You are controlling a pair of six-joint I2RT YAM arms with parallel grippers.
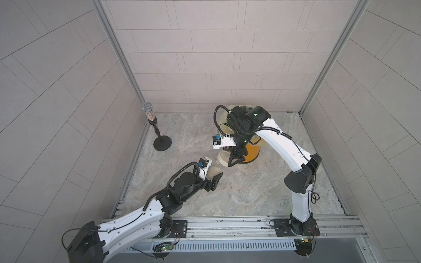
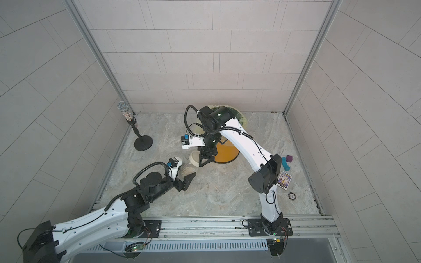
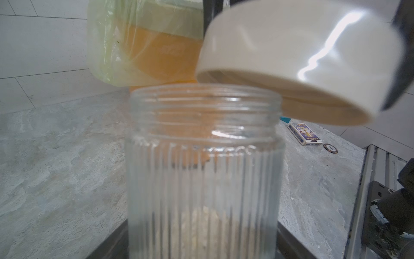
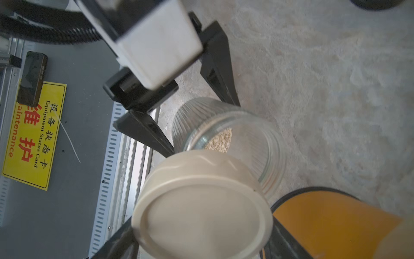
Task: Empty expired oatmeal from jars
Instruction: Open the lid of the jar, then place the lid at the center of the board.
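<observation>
**A:** Where is the jar (image 1: 214, 167)?

**B:** Just left of centre in both top views, at the lower left of the orange bin (image 1: 251, 154). It is clear ribbed glass. The left gripper (image 1: 216, 173) is clamped on its lower body, a dark finger on each side.

**A:** Is it standing on the bench (image 1: 239, 195) or lifted?

**B:** I cannot tell, because the arm covers its base.

**A:** And the lid (image 1: 222, 158)?

**B:** It is off. The right gripper (image 1: 230, 159) holds the cream lid by its rim, jaws spread wide across it. The left wrist view shows it tilted, just above and to one side of the open mouth. I cannot tell whether its edge touches the glass.

**A:** What about the oatmeal (image 4: 218, 140)?

**B:** It is inside the jar, a pale grainy layer filling only the lowest part. The right wrist view looks down through the mouth onto it.

**A:** The bin?

**B:** It is behind and to the right of the jar, toward the back wall. A pale green plastic liner (image 3: 105, 51) is folded over its rim, and the right arm's wrist hangs over it.

**A:** Is there anything else?

**B:** A microphone (image 1: 150, 115) on a round black stand sits in the left part of the frame, near the wall. In a top view, at the right edge of the bench, are a card box (image 2: 284, 180), a poker chip (image 2: 292, 196) and some teal and purple blocks (image 2: 286, 162).
</observation>
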